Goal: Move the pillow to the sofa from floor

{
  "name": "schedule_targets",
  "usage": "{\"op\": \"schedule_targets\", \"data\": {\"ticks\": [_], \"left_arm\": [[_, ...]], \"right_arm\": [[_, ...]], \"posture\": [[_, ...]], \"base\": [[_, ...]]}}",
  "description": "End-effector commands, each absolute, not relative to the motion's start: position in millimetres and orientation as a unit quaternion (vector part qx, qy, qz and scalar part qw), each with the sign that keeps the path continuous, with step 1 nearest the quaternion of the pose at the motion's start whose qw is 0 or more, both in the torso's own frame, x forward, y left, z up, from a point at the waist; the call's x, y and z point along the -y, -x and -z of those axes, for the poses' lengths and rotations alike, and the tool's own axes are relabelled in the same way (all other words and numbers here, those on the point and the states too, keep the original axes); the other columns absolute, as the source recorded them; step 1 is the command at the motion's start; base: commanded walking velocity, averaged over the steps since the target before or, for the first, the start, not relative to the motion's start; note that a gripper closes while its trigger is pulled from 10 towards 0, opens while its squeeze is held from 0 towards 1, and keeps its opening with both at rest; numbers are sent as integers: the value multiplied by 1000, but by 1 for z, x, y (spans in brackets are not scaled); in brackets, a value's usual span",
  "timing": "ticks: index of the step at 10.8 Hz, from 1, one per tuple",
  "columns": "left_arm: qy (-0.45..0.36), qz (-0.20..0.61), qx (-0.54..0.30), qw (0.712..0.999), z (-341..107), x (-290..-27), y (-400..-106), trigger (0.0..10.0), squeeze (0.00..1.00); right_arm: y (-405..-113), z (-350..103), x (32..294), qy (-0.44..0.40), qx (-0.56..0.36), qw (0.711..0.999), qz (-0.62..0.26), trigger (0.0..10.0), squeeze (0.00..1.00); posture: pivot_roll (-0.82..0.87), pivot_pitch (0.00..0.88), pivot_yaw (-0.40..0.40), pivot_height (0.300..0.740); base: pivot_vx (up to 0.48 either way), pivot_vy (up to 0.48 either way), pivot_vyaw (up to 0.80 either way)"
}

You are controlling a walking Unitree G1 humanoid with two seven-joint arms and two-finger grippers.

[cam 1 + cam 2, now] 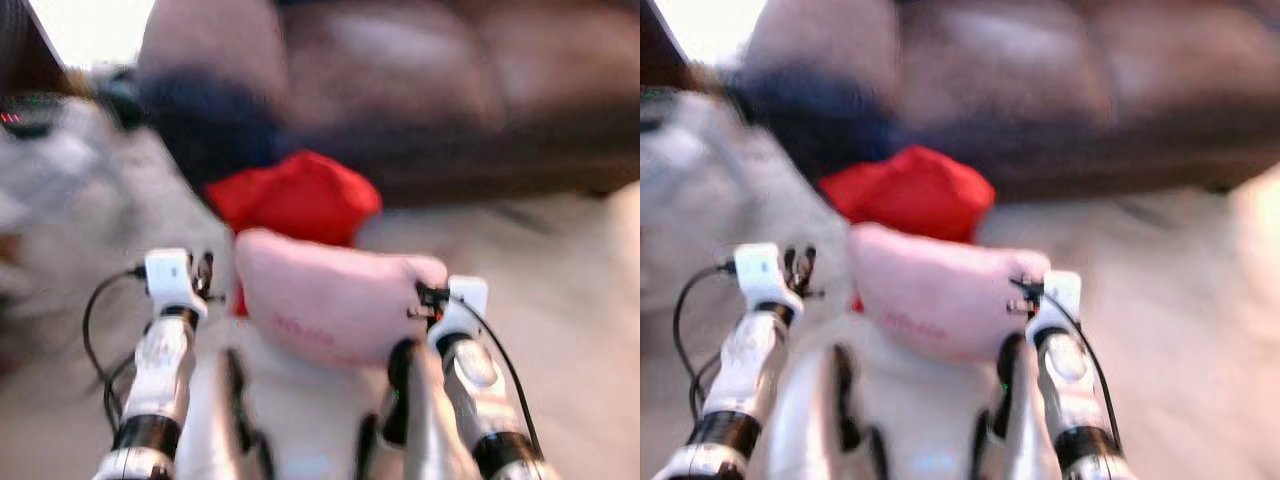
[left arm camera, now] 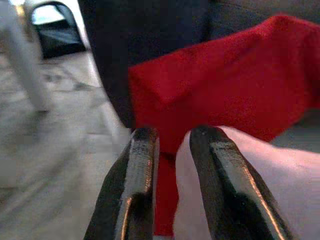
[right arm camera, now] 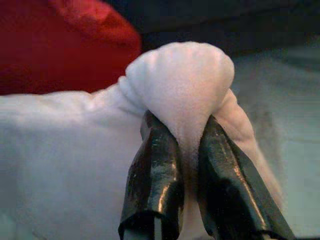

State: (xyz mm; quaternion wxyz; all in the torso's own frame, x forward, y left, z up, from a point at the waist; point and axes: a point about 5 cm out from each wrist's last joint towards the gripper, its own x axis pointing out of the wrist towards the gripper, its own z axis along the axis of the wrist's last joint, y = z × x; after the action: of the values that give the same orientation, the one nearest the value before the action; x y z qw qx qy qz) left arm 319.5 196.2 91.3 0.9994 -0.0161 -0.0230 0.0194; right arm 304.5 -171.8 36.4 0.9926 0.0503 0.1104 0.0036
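- Nearest you, the robot's two silver arms reach forward and down, one to each side of the pink pillow (image 1: 335, 300); the head views are blurred.
- Your right gripper (image 3: 187, 150) has its two black fingers (image 3: 155, 175) pinched tight on a corner of the pink pillow, so the fabric bulges out in a rounded knob between and above them. Only a thin fold of cloth separates the fingers.
- In the head view that same right gripper (image 1: 425, 298) sits at the pillow's right end, touching it.
- Your left gripper (image 2: 172, 145) has its fingers (image 2: 137, 170) close together with a narrow slot between them. The pillow's pale edge lies just beside one finger, but you cannot tell from these views whether any fabric is caught in the slot.
- In the head view the left gripper (image 1: 205, 275) is near the pillow's left end, seemingly just apart from it.
- The pink pillow stretches between the two arms, low in front of the robot over the pale floor (image 1: 560, 300).
- Just behind it lies a red cushion (image 1: 295, 195), partly hidden by the pink one.
- Farthest back, the dark brown sofa (image 1: 450, 90) runs across the top, with a dark blue shape (image 1: 205, 115) at its left end.
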Motion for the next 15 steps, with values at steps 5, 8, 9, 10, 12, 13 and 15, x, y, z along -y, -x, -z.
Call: {"op": "schedule_targets", "data": {"ticks": [5, 8, 9, 10, 12, 13, 15], "left_arm": [[20, -28, -13, 999, -75, -200, -313, 10000, 0], [22, -29, -12, 999, -76, -199, -316, 10000, 0], [22, -28, -11, 999, -76, -198, -317, 10000, 0], [22, -28, -11, 999, -76, -198, -317, 10000, 0], [22, -28, -11, 999, -76, -198, -317, 10000, 0], [22, -28, -11, 999, -76, -198, -317, 10000, 0], [22, -28, -11, 999, -76, -198, -317, 10000, 0]], "right_arm": [[-305, -39, 185, -58, -93, 994, 28, 10000, 0], [-307, -41, 186, -49, -91, 994, 24, 10000, 0], [-308, -42, 186, -49, -88, 995, 24, 10000, 0], [-308, -42, 186, -49, -88, 995, 24, 10000, 0], [-308, -42, 186, -49, -88, 995, 24, 10000, 0], [-308, -42, 186, -49, -88, 995, 24, 10000, 0], [-308, -42, 186, -49, -88, 995, 24, 10000, 0]], "posture": [[56, 156, -45, 471], [51, 129, -41, 471], [52, 122, -41, 485], [52, 122, -41, 485], [52, 122, -41, 485], [52, 122, -41, 485], [52, 122, -41, 485]], "base": [[0, 0, 0], [0, 0, 0], [0, 0, 0], [0, 0, 0], [0, 0, 0], [0, 0, 0], [0, 0, 0]]}}
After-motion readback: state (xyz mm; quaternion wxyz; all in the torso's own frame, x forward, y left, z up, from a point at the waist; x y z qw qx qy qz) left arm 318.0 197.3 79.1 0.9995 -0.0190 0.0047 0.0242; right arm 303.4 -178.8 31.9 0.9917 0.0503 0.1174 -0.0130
